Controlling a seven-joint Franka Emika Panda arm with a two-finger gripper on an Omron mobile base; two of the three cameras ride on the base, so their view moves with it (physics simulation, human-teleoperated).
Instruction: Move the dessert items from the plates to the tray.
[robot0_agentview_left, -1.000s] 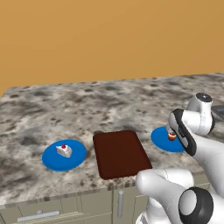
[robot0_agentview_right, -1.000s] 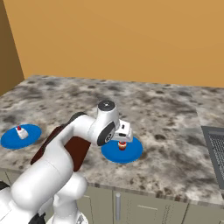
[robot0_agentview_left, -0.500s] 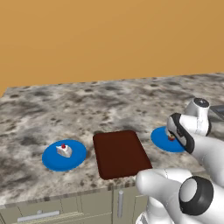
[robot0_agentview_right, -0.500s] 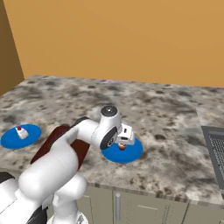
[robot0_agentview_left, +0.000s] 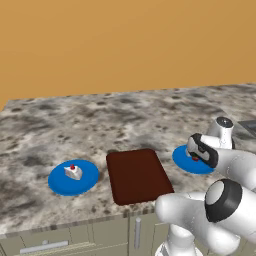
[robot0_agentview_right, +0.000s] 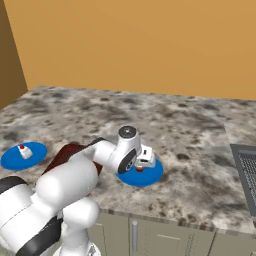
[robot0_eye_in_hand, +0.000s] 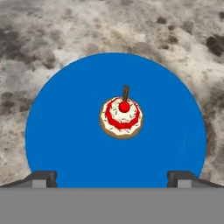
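Hovering over the right-hand plate (robot0_eye_in_hand: 57, 131), gripper (robot0_eye_in_hand: 113, 177) spread wide, fingertips (robot0_eye_in_hand: 41, 178) framing the cupcake (robot0_eye_in_hand: 121, 117) sitting near the plate's middle. Judging the risks: descending off-centre and nudging the small round cupcake aside, or closing too high and pinching only the cherry and stick on top, letting it slip. Carrying it across to the tray (robot0_agentview_left: 137, 175), just beside this plate on the counter (robot0_agentview_left: 100, 125), looking unobstructed. Cake wedge (robot0_agentview_left: 73, 171) waiting on the far plate (robot0_agentview_left: 60, 182) beyond the tray, well apart from the gripper.
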